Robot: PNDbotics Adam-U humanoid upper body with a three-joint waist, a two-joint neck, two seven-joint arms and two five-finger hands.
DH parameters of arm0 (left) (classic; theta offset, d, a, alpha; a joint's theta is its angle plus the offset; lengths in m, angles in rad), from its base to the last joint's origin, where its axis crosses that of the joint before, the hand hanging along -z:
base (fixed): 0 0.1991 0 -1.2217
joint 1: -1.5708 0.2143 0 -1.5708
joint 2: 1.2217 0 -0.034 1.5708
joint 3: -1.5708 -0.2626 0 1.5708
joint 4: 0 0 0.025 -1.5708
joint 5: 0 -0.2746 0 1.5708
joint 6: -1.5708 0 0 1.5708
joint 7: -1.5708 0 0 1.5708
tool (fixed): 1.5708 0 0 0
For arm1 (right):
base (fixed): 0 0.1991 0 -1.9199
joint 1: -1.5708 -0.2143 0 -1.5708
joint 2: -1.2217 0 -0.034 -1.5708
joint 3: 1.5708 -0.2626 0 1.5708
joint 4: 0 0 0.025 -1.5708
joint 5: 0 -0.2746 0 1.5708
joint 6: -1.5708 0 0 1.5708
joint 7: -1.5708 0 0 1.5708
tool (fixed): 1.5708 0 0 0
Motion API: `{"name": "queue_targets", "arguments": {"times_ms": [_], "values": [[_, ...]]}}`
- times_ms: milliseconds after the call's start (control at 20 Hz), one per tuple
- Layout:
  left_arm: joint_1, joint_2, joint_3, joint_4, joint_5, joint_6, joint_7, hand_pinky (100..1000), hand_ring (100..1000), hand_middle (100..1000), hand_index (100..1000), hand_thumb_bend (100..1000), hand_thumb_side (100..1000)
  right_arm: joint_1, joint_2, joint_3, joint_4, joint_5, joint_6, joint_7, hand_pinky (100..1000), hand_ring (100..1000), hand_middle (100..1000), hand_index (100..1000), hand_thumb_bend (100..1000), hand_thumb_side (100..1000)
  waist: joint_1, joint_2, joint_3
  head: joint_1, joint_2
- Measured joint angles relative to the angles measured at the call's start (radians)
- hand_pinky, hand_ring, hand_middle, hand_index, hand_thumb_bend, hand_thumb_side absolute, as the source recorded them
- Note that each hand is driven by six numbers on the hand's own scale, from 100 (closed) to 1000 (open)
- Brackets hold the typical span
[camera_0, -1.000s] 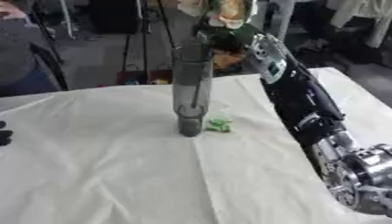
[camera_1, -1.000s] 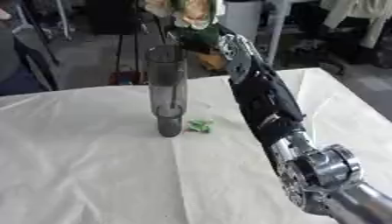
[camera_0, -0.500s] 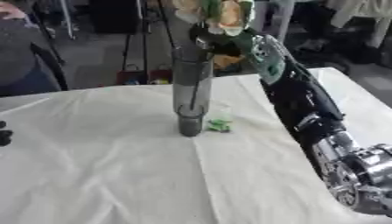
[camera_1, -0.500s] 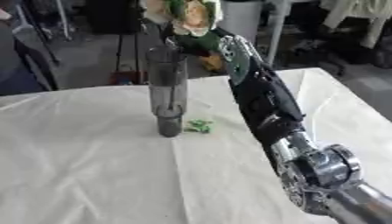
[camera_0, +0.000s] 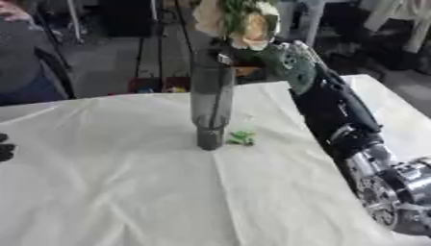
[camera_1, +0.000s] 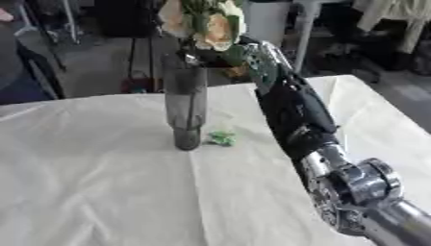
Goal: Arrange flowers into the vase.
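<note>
The right hand [camera_0: 282,60] held cream flowers [camera_0: 235,19] over the grey vase [camera_0: 210,96], fingers opened out beside the stems. Lowering them straight down seemed best, keeping the vase upright.

We can see the right hand's [camera_0: 282,60] fingers just below the flowers [camera_0: 234,21], whose tops the edge cuts off; the left hand [camera_0: 5,148] barely shows.

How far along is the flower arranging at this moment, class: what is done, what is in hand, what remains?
Done: the flowers sit over the mouth of the tall grey vase, blooms above its rim. In hand: the right hand is up beside the blooms; its fingers are opened out beside the stems. Left: letting go and pulling back. A small green scrap lies on the white cloth by the vase's base.
</note>
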State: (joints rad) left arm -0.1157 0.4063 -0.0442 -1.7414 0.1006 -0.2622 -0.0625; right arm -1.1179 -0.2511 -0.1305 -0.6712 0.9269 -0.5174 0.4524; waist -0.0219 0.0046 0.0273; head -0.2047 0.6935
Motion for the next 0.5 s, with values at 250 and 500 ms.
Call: {"name": "queue_targets", "arguments": {"times_ms": [250,500], "values": [[0.000,0.000,0.000,0.000,0.000,0.000,0.000,760,732,726,784,726,964,0.000,0.000,-0.011,0.000,0.000,0.022,0.038,1000,945,954,1000,472,1000,0.000,0.000,0.000,0.000,0.000],[0.001,0.000,0.000,0.000,0.000,0.000,0.000,760,732,726,784,727,964,0.000,0.000,-0.018,0.000,0.000,0.035,0.051,1000,964,968,1000,501,1000,0.000,0.000,0.000,0.000,0.000]]}}
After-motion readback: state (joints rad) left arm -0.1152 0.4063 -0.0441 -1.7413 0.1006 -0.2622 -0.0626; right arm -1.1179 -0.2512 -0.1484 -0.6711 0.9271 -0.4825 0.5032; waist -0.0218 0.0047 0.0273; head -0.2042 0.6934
